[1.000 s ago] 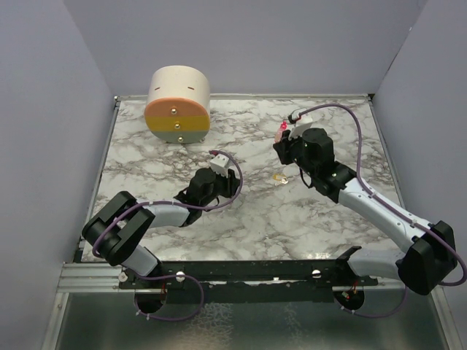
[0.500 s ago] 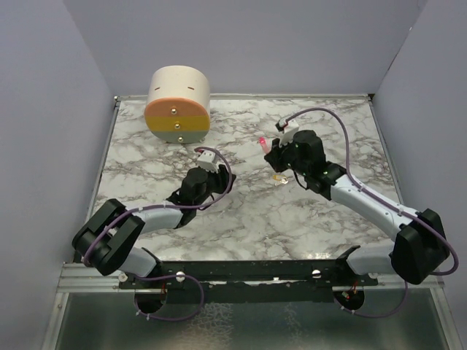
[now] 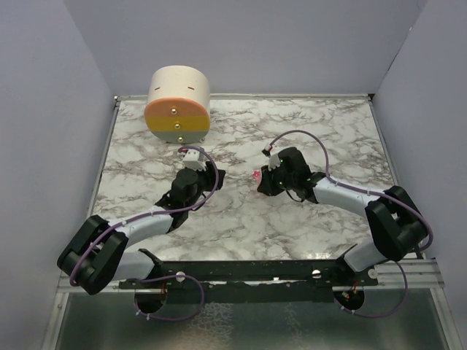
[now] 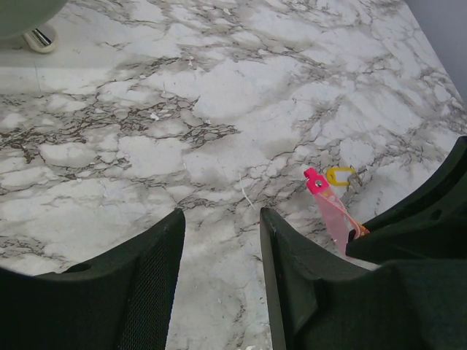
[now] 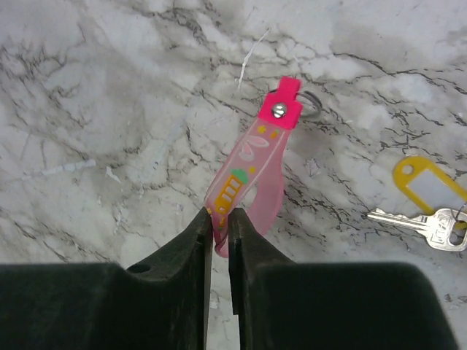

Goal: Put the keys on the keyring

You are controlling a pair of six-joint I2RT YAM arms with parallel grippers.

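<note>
The right gripper (image 3: 261,180) has swung in from the upper right of the table (image 3: 343,124) toward the middle of the top view, bringing the keyring (image 5: 252,171) with it. Its jaws are pinched almost shut on the lower end of the pink strap. The free end, with the screw and the small metal ring, points away toward the top of the right wrist view. From that view alone it cannot be told whether the ring end touches the marble or hangs just above it.

The left gripper (image 4: 219,226) has pulled back toward the left of the top view and widened its jaws over the same second. They now stand about half apart with only bare marble between them, so it holds nothing. Its camera faces the right gripper: the keyring (image 4: 328,208) shows at the right of the left wrist view.

The keys (image 5: 427,200), a yellow tag with a silver key, lie flat on the table at the right edge of the right wrist view, near the ring but apart from it. In the top view the right arm hides them.

This probably means the ring has been brought next to the keys and the left gripper readied to pick them up. Nothing is threaded yet, and the flat key may be hard to lift off the marble.
</note>
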